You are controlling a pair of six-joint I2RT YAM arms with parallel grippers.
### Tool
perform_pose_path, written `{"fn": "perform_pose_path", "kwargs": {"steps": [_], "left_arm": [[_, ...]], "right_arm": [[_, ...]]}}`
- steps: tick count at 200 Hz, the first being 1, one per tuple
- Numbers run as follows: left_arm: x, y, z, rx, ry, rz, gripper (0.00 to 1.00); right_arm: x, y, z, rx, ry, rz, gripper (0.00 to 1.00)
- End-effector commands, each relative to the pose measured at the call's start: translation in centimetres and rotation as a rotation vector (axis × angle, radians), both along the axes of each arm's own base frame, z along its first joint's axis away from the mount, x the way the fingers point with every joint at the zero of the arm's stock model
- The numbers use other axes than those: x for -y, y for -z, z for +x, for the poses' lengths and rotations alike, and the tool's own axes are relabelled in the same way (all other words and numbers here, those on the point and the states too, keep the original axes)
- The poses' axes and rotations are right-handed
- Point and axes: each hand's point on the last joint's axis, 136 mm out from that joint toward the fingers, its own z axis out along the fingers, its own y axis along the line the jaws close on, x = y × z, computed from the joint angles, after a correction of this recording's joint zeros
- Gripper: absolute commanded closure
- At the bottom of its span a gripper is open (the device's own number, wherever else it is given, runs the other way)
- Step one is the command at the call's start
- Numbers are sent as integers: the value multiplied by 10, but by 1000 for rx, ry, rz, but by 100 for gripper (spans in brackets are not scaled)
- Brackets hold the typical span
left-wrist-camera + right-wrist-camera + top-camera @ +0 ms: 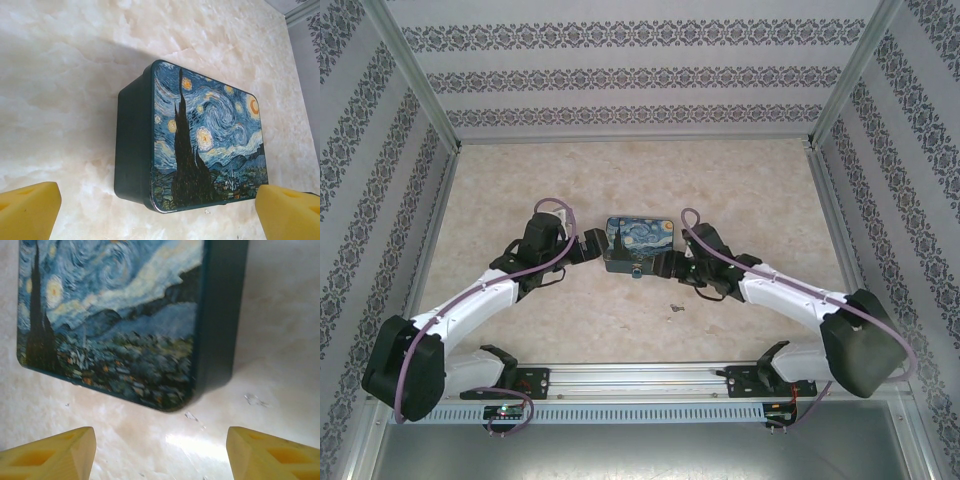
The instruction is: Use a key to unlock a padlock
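A rectangular tin printed with a starry night painting (638,238) lies in the middle of the table. A tiny blue padlock (638,270) sits at the tin's near side. The key (677,308), a small grey speck, lies on the table nearer the arms and to the right. My left gripper (590,245) stands open at the tin's left end. In the left wrist view its yellow fingers (27,207) flank the tin (200,140) without touching it. My right gripper (667,265) is open by the tin's near right corner (165,390), with bare table between its fingers (50,455).
Patterned walls (380,200) and metal posts close in the marble-look table (520,180) on the left, back and right. A metal rail (640,378) with the arm bases runs along the near edge. Open table lies behind the tin and on both sides.
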Motion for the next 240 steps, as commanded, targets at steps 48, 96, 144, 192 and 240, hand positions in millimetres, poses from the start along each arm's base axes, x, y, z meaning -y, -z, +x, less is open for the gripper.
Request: {"fn": "perform_pose_path", "kwargs": {"steps": [48, 96, 144, 192, 240], "left_arm": [[1, 10, -7, -51, -13, -11, 0], [2, 16, -8, -62, -9, -7, 0], [7, 9, -6, -56, 5, -23, 0], [15, 6, -3, -68, 15, -68, 0], [28, 10, 2, -91, 39, -79, 0]], "right_arm": [[-25, -12, 25, 21, 6, 51, 31], [-20, -12, 32, 22, 24, 47, 31], [17, -16, 13, 40, 51, -15, 27], [47, 14, -38, -25, -8, -131, 31], [44, 34, -61, -55, -71, -188, 42]]}}
